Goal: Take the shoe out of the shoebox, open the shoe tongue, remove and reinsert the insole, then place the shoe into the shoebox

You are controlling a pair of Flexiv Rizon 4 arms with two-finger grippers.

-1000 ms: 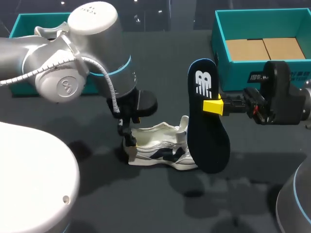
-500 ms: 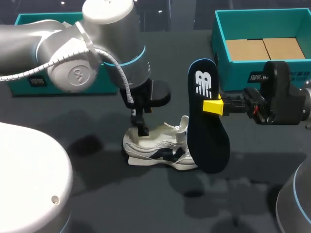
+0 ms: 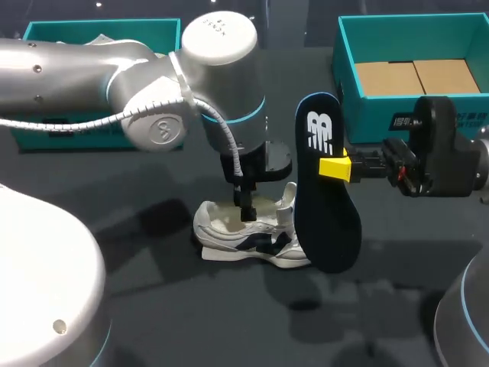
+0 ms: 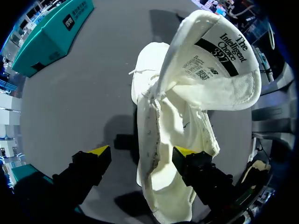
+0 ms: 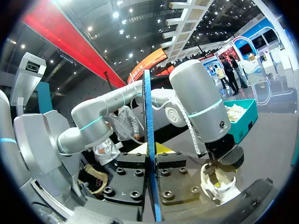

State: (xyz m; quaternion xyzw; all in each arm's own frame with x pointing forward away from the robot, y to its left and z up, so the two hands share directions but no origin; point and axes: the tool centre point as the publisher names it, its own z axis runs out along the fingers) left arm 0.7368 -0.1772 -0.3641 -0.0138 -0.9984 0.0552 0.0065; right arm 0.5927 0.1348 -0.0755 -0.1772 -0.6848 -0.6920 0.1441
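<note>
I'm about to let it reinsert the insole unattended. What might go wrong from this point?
The left hand hangs open over the shoe, which lies loose on the table; pressing down might tip it. The right hand pinches the insole at one edge only, so it may twist or slip.

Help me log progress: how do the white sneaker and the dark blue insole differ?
The white sneaker lies on the table, ungripped under the open left gripper; the dark blue insole hangs upright midair, clamped by the right gripper. Both are outside the teal shoebox.
</note>
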